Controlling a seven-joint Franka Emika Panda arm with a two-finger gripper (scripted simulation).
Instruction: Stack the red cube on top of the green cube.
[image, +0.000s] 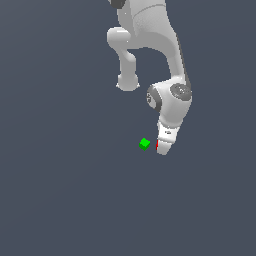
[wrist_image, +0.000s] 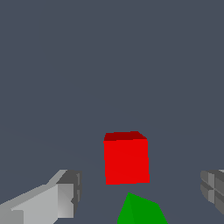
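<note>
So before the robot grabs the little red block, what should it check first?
1. Gripper open wide enough: ok, both fingers stand well apart.
2. Red cube between the fingers: ok, it sits in the gap, touching neither.
3. Red cube centred in the gap: cannot tell exactly; it looks a bit nearer one finger.
4. Green cube out of the fingers' way: cannot tell, it lies close by and pokes into the wrist view.
5. Red cube visible from outside: not ok, the gripper hides almost all of it in the exterior view.
6. Green cube's top free for stacking: ok, nothing on it.
</note>
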